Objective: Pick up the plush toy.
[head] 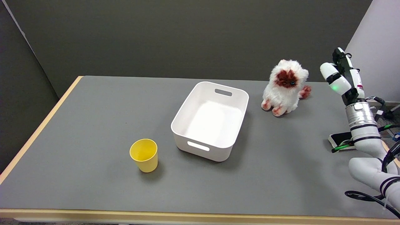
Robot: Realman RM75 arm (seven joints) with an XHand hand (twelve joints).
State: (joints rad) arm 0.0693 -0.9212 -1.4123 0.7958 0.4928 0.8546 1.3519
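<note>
Fingers (331,75) on my right hand (341,76) stand apart, holding nothing. Plush toy (285,87) sits at its nine o'clock, untouched, near a white bin (240,122).

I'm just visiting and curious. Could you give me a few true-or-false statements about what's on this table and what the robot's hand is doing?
1. The plush toy sits upright on the table, outside the white bin. True.
2. The right hand is gripping the plush toy. False: it is in the air to the toy's right, apart from it, holding nothing.
3. The yellow cup stands upright. True.
4. The cup is inside the white bin. False: it stands on the table to the bin's left.
5. The white bin holds nothing. True.
</note>
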